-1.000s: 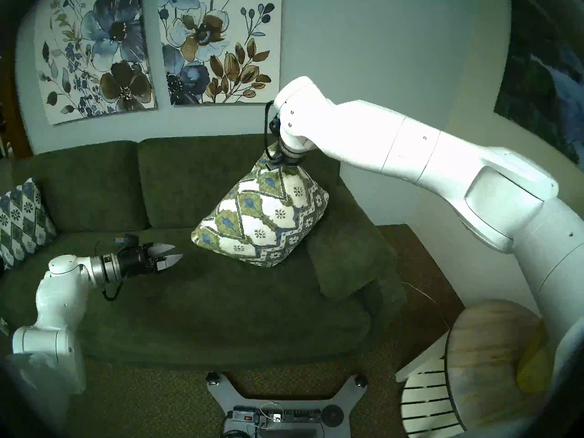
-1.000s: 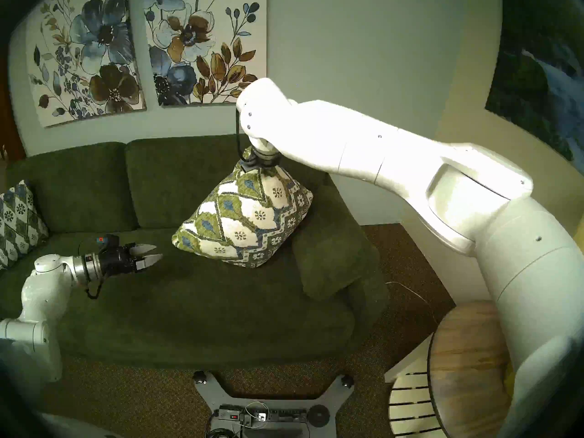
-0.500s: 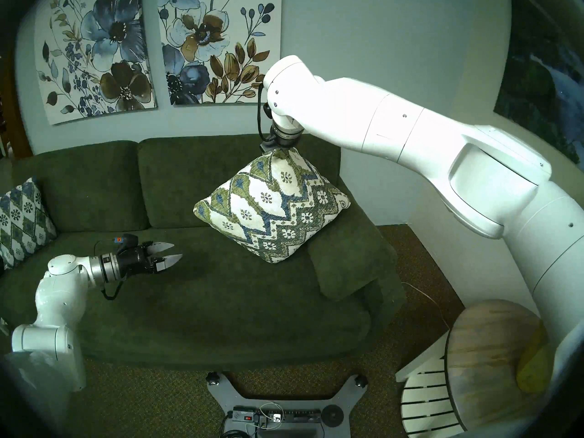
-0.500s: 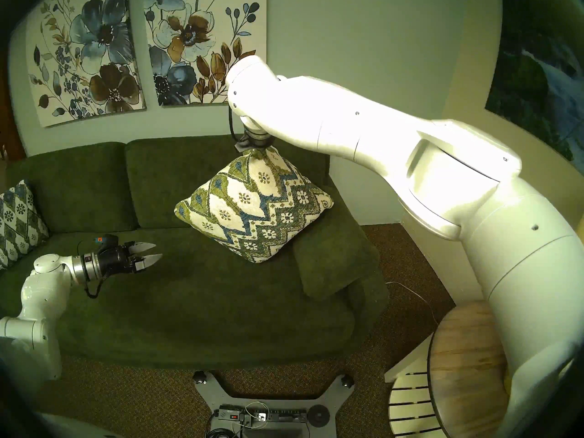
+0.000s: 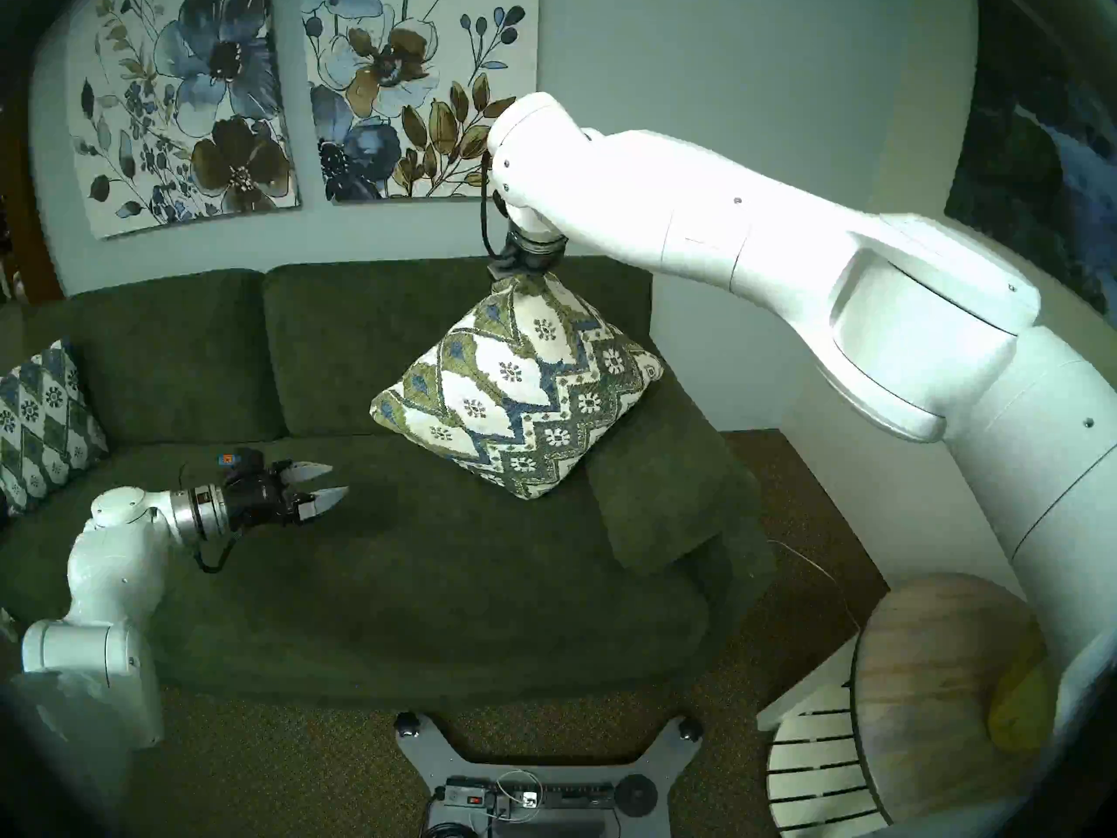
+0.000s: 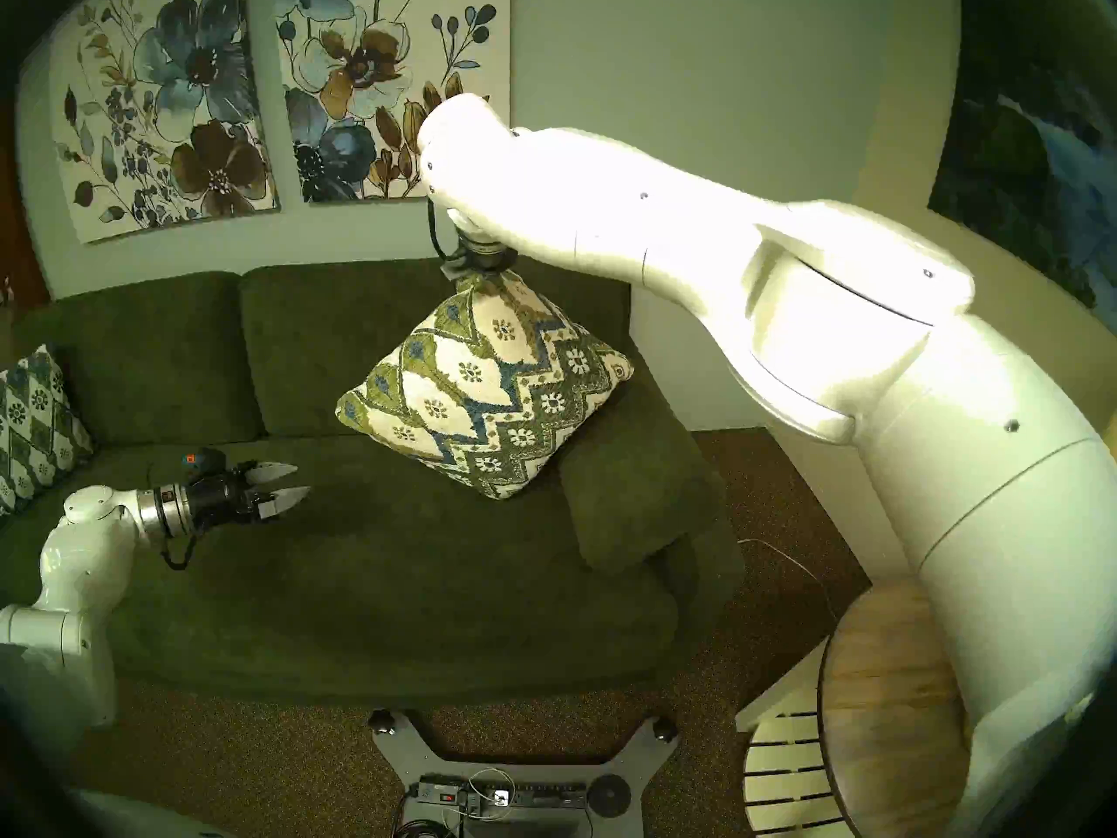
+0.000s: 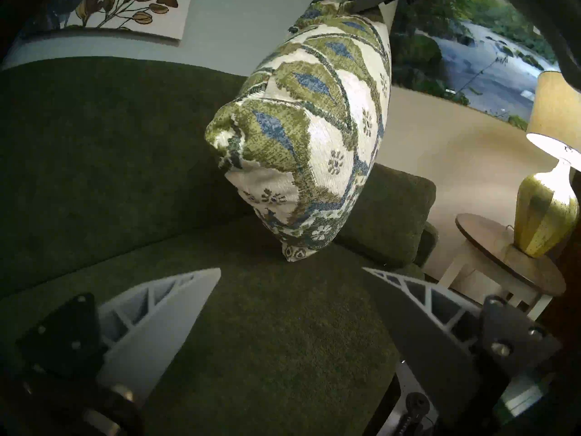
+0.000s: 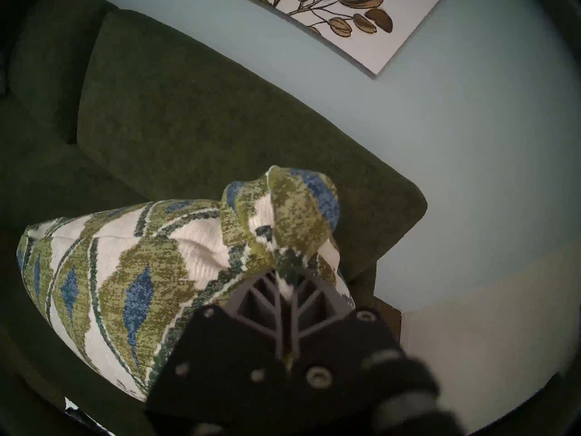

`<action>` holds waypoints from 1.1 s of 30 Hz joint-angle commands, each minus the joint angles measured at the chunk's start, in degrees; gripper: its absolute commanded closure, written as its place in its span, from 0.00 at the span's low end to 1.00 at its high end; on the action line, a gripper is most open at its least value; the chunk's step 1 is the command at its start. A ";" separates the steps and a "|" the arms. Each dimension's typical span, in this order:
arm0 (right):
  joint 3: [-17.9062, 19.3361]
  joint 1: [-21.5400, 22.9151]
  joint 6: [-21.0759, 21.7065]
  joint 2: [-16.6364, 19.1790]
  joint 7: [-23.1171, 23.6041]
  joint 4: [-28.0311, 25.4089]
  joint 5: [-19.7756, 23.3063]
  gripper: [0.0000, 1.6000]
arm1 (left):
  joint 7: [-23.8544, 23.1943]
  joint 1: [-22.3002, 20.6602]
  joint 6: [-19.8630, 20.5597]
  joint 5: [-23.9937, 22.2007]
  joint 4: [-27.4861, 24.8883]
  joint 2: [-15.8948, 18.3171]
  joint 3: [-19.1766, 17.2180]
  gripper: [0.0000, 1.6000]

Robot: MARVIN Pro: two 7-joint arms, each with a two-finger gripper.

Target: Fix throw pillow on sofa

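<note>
The cream throw pillow (image 5: 520,389) (image 6: 483,395) (image 7: 317,120) (image 8: 132,265) with green-and-blue zigzag bands hangs by one corner over the right half of the dark green sofa (image 5: 375,577) (image 6: 338,577). My right gripper (image 5: 524,269) (image 6: 477,268) (image 8: 287,278) is shut on that top corner, the fabric bunched between its fingers. The pillow's bottom corner hangs at or just above the seat beside the right armrest cushion; I cannot tell whether it touches. My left gripper (image 5: 329,483) (image 6: 290,481) (image 7: 290,270) hovers open and empty over the seat, left of the pillow.
A bluer diamond-lattice pillow (image 5: 42,425) leans at the sofa's left end. A plain green cushion (image 5: 665,492) lies on the right armrest. A round wooden side table (image 5: 931,685) with a lamp (image 7: 547,218) stands to the right. My base (image 5: 532,776) is in front.
My right arm has lifted the pillow by its corner off the seat and swung it slightly; it now hangs as a diamond. The left arm has stayed put.
</note>
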 commanded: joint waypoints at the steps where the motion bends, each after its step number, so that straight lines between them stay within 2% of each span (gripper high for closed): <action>1: 0.07 5.19 -1.51 -2.52 1.06 3.00 -2.72 1.00 | -0.08 -1.01 -0.51 -0.21 -0.08 0.13 -0.10 0.00; 11: -2.05 6.06 -2.05 -3.98 4.40 8.30 -4.51 1.00 | -0.08 -1.27 -1.57 -0.24 0.27 0.14 -0.08 0.00; 17: -2.27 8.88 -2.27 -6.33 6.43 10.32 -6.72 1.00 | -0.08 -1.66 -2.45 -0.26 0.81 0.16 -0.04 0.00; 18: -1.05 7.89 -2.62 -6.63 6.08 10.12 -7.50 1.00 | -0.08 -1.71 -2.55 -0.27 0.89 0.16 -0.03 0.00; 19: -1.28 9.13 -2.26 -7.05 6.54 10.09 -7.68 1.00 | -0.08 -1.81 -2.72 -0.27 1.03 0.17 -0.01 0.00; 26: 1.40 10.50 -0.56 -8.81 6.42 6.60 -10.35 1.00 | -0.08 -2.41 -3.57 -0.28 1.95 0.21 0.09 0.00; 33: 3.12 11.74 0.05 -7.43 5.66 1.14 -12.42 1.00 | -0.08 -3.36 -4.50 -0.26 3.46 0.31 0.31 0.00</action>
